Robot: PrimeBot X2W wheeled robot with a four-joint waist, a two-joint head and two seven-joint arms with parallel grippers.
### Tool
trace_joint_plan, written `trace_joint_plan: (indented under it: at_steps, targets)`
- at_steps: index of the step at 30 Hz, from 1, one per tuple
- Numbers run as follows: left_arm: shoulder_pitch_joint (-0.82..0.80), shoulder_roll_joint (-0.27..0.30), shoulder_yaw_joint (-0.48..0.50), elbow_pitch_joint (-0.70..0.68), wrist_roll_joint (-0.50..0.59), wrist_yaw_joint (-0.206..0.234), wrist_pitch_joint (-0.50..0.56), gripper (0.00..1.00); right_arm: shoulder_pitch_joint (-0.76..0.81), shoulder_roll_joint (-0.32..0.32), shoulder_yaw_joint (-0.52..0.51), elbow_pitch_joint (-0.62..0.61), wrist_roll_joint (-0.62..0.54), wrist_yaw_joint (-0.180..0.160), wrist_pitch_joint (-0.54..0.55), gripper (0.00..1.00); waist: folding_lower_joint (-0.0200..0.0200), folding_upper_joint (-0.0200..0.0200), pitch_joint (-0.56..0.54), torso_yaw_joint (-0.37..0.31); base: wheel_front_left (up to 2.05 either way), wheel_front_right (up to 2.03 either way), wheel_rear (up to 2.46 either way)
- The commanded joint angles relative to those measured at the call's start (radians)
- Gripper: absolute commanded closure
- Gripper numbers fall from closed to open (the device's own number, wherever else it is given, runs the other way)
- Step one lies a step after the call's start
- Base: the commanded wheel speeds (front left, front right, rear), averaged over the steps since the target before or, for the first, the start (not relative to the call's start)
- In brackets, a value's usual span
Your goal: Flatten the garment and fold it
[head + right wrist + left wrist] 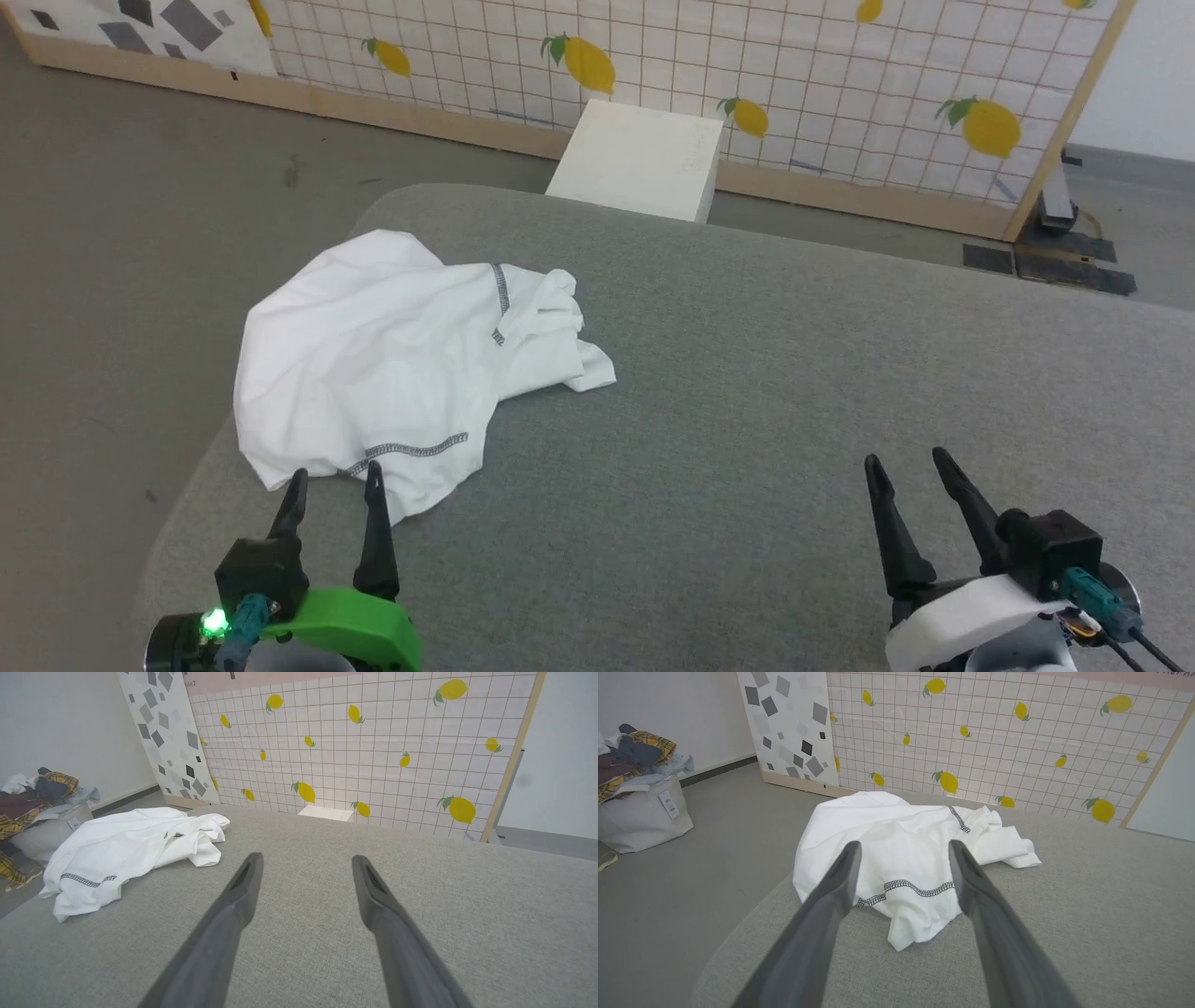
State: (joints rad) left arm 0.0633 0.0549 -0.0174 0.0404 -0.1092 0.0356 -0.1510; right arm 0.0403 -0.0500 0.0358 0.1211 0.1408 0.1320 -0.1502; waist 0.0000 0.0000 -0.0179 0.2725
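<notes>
Clearly crumpled, the shirt (373, 364) lies by the left edge of the surface (747, 420). Just short of its stitched hem (406, 450) hovers the left tool (336, 474), released; the right tool (906, 457), likewise released, is well apart. Pinching several layers together, or tugging leftward, could drag it onto the floor (112, 327).

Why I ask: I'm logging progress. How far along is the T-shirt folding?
Done: nothing; the white T-shirt lies crumpled at the left edge of the grey fabric surface. In hand: nothing; the left gripper is open at its stitched hem, the right gripper open over bare surface. Left: flattening and folding.
</notes>
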Motion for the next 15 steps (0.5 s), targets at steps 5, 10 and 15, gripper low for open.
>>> trace_joint_plan:
  at_steps: [5,10,15]
  targets:
    - [0.021,-0.001,0.0,0.011,-0.019,0.005,-0.018,0.0,0.013,0.0,0.009,0.013,0.008,-0.001,-0.019,0.0,0.0,0.0,-0.001,0.023,0.0,0.0,0.0]
    - [0.024,0.0,0.002,0.016,-0.026,0.007,-0.028,0.0,0.017,0.0,0.013,0.023,0.016,-0.001,-0.029,0.0,0.0,0.0,-0.001,0.042,0.0,0.0,0.0]
    - [0.028,0.0,0.002,0.019,-0.032,0.011,-0.038,0.0,0.02,0.0,0.016,0.034,0.022,-0.001,-0.039,0.0,0.0,0.0,-0.001,0.059,0.0,0.0,0.0]
